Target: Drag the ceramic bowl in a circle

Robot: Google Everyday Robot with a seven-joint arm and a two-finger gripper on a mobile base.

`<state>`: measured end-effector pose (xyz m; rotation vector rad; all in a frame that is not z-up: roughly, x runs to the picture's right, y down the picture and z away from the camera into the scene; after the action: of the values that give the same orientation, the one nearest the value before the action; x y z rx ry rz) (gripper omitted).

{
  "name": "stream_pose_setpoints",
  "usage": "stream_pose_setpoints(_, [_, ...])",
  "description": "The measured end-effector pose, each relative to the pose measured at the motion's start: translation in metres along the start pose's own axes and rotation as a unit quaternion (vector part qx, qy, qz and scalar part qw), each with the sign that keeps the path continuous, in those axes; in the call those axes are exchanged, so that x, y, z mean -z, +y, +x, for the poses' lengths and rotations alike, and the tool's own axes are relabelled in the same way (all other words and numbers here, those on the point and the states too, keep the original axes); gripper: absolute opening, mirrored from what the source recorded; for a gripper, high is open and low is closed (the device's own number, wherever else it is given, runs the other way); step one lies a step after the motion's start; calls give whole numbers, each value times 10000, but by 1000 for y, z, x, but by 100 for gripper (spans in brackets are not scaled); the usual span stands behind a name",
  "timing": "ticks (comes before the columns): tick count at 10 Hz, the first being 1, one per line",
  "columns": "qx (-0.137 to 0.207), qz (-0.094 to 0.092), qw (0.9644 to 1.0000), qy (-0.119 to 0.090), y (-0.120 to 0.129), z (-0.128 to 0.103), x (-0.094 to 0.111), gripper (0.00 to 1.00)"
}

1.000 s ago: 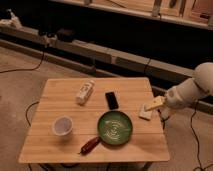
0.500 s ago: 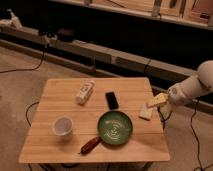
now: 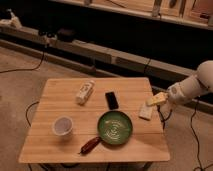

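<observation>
The ceramic bowl (image 3: 115, 128), wide, shallow and green with pale swirl marks inside, sits on the wooden table (image 3: 65, 110) near its front edge, right of centre. My gripper (image 3: 151, 104), pale and yellowish at the end of the white arm (image 3: 192, 87), hangs over the table's right edge. It is to the right of the bowl and a little behind it, apart from it and holding nothing I can see.
A small white cup (image 3: 63, 125) stands front left. A reddish-brown oblong object (image 3: 90, 145) lies against the bowl's front left. A black phone (image 3: 112, 100) and a white carton (image 3: 84, 92) lie behind the bowl. Cables run across the floor.
The arm and gripper have shifted very slightly at the table's right edge. The bowl and the other objects have not moved.
</observation>
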<state>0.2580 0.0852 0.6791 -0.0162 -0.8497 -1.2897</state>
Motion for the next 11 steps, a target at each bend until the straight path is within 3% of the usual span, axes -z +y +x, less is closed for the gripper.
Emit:
stream_pose_setpoints(2, [290,-497,9966,598,9,40,-14,65])
stream_pose_setpoints(4, [586,-799,9902,982,7,62,-34,65])
stream_pose_setpoints(5, [713,-785,9884,1088,-2,67,-44,65])
stream_pose_setpoints(6, [863,-637,9879,1120,-18,68,-56,65])
stream_pose_setpoints(9, [1265,-176,9874,931,-51,62,-81,65])
stream_pose_setpoints(11, [1368,-85,9878,740,-52,59,-97,65])
